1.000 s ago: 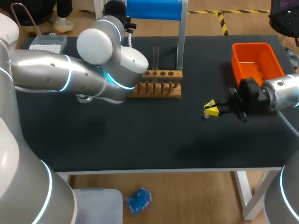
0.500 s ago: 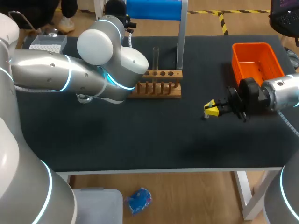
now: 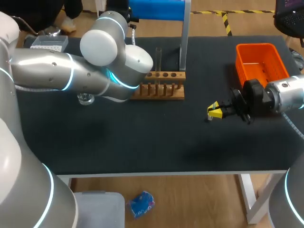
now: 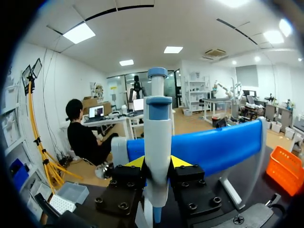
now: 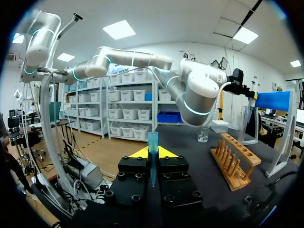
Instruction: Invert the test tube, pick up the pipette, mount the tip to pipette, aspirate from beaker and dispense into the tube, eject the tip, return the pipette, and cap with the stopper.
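Table: black mat (image 3: 156, 142) across the middle of the frame.
Right gripper: (image 3: 214, 111) right of centre, its fingers clamped on a blue pipette tip (image 5: 152, 138) that stands upright between them.
Beaker: clear glass (image 3: 85, 99), left of centre, at the edge of the left arm (image 3: 71, 76).
Rack: wooden test tube rack (image 3: 160, 85), centre, with the test tube (image 3: 158, 58) upright in its back row.
Bin: orange (image 3: 259, 59), upper right.
Left gripper: (image 4: 156, 164) closed tight on the pipette (image 4: 158, 118), which is upright.
Tip box: (image 3: 47, 44), upper left.
Stand: blue (image 3: 156, 8), top centre.
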`<state>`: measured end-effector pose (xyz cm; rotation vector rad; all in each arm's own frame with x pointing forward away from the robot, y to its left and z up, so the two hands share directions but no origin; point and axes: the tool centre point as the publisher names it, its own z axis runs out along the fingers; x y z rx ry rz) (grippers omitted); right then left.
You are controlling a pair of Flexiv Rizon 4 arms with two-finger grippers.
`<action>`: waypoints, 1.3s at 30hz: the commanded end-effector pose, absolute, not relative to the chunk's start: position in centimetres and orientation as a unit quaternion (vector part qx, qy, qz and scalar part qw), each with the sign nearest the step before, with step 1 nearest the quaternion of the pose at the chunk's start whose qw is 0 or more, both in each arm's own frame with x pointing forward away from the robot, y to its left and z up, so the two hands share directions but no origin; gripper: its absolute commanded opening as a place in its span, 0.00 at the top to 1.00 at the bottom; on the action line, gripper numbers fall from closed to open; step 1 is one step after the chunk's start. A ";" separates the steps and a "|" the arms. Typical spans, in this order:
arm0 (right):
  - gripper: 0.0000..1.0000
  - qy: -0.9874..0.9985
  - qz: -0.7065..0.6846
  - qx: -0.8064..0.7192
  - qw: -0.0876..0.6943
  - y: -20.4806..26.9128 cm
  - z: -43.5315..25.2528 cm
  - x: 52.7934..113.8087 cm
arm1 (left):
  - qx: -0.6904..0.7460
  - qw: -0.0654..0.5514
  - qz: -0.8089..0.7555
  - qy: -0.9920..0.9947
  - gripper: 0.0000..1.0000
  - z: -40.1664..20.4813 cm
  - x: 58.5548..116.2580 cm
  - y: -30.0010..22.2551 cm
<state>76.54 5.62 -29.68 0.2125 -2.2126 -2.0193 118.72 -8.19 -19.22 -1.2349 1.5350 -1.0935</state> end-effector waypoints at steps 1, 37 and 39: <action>1.00 -0.735 -0.670 0.071 0.069 5.6 -29.7 76.5 | -0.491 0.434 -0.434 0.618 1.00 -17.1 119.0 -8.0; 1.00 -0.735 -0.670 0.071 0.069 5.6 -29.7 76.5 | -0.200 0.230 -0.637 0.708 1.00 -8.4 102.8 -9.4; 1.00 -0.735 -0.670 0.071 0.069 5.6 -29.7 76.5 | -0.187 0.216 -0.635 0.717 1.00 -8.3 101.6 -9.4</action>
